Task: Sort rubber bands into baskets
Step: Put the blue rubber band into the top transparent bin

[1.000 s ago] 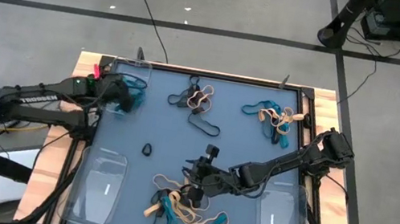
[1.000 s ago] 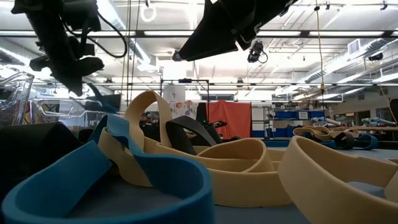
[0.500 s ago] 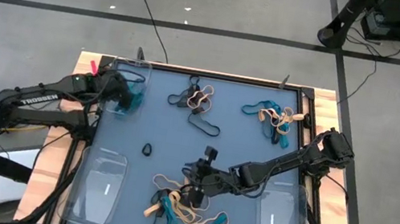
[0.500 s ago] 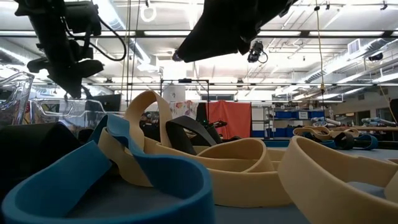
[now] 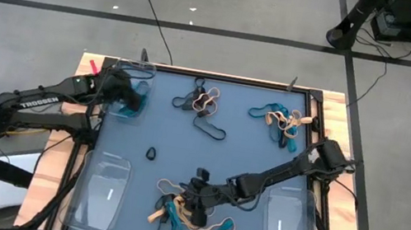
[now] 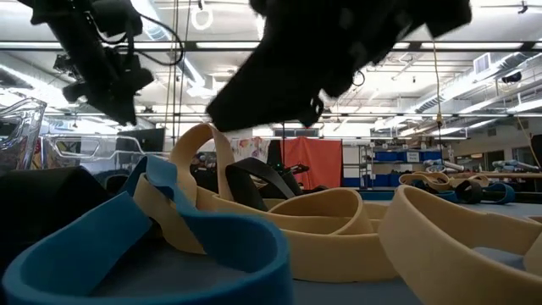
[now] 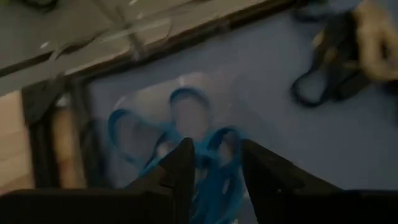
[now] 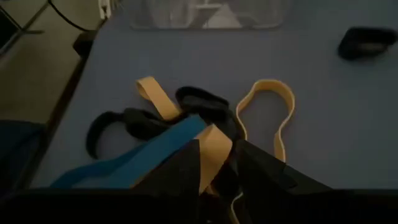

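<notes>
Several teal-blue rubber bands [image 7: 186, 118] lie in the clear far-left basket [image 5: 124, 68]. My left gripper [image 7: 214, 155] stands open just above them, at the table's far left [image 5: 132, 96]. A mixed pile of blue, black and tan rubber bands [image 5: 200, 224] lies near the table's front edge. My right gripper [image 5: 195, 203] is low over this pile and open. In the right wrist view its fingers [image 8: 180, 165] stand on either side of a tan band [image 8: 213, 146]. Beside it lie a blue band [image 8: 143, 155] and a black band [image 8: 124, 121]. My right gripper comes down slanting onto the near pile, with a strip of the tan band [image 8: 214, 142] between its open fingers. I cannot tell whether the fingers touch it. The band lies on the pile, on the table.
Clear baskets stand at the near left [image 5: 101, 189] and near right [image 5: 287, 229]. More band piles lie at the far middle [image 5: 204, 100] and far right [image 5: 280, 119]. A lone black band [image 5: 150, 153] and a black loop [image 5: 210, 129] lie on the blue mat.
My right gripper has moved toward the table's near edge and down onto the near pile of bands; in the low view it now looms larger and lower. My left gripper has stayed over the far-left basket.
</notes>
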